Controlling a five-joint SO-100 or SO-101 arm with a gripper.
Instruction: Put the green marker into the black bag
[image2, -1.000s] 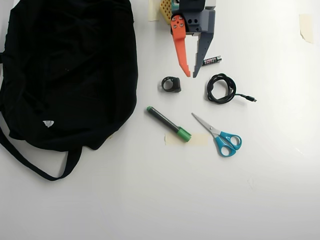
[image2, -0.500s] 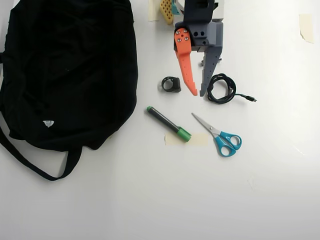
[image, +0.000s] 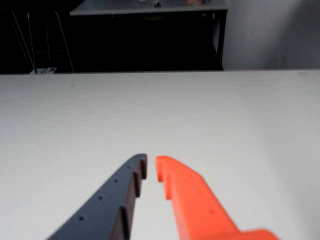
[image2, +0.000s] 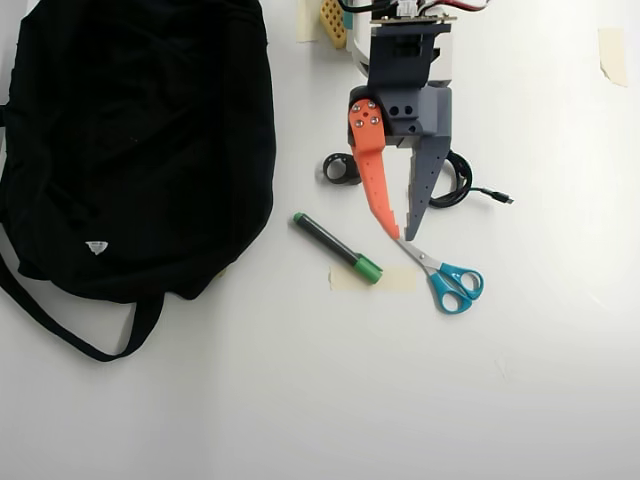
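The orange-and-grey gripper (image2: 400, 235) hangs mid-frame in the overhead view, fingers slightly parted and empty, tips over the blue-handled scissors (image2: 443, 275). The black-barrelled green-capped marker (image2: 337, 247) lies just left of them on the white worktop (image2: 300, 400), with the big soft black bag (image2: 140, 140) filling the upper left. To grab cleanly, I'd shift left, spread wider and straddle the barrel crosswise.

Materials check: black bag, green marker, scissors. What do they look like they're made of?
Black bag: soft matte fabric, going by its folds, slumped outline and limp strap. Green marker: likely plastic, a smooth dark barrel with a glossy green cap. Scissors: pale grey blades that look like metal, with blue handles that look like moulded plastic.
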